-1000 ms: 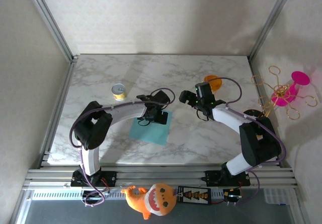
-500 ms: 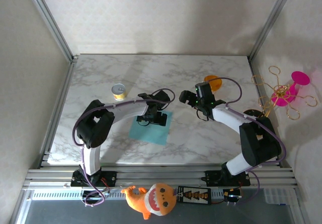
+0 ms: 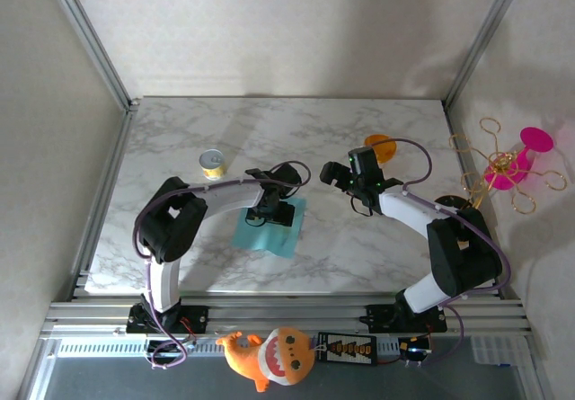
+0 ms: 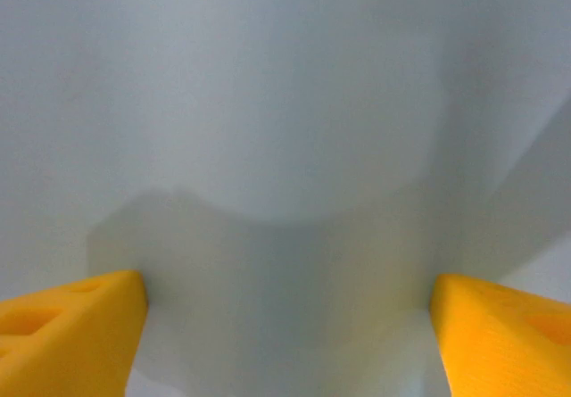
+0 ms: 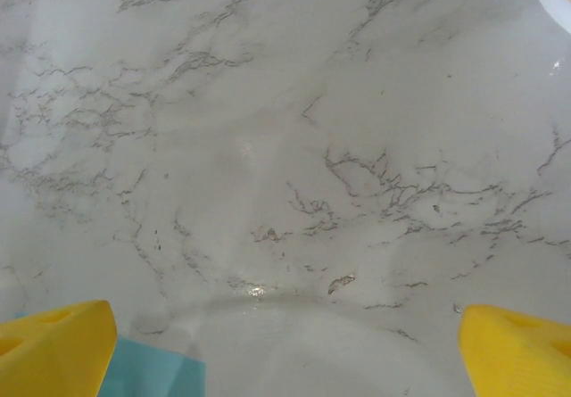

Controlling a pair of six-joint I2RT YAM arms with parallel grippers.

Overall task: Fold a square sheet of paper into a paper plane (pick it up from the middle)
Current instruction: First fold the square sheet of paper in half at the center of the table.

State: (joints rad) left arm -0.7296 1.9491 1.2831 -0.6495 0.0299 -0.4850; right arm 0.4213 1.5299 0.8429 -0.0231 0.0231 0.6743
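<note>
Square sheet of paper [image 3: 268, 239] — teal-blue, lying buckled near the middle of the marble table [image 3: 359, 247]. Left gripper [image 3: 275, 209] stands over the sheet's far half. In the left wrist view its yellow fingertips [image 4: 71, 326] are spread wide with paper between them and nothing clasped. Right gripper [image 5: 285, 330] hovers over bare marble just right of the sheet — jaws fully apart, empty. Yellow can [image 3: 212, 163] and orange cup [image 3: 379, 145] stand farther back.
</note>
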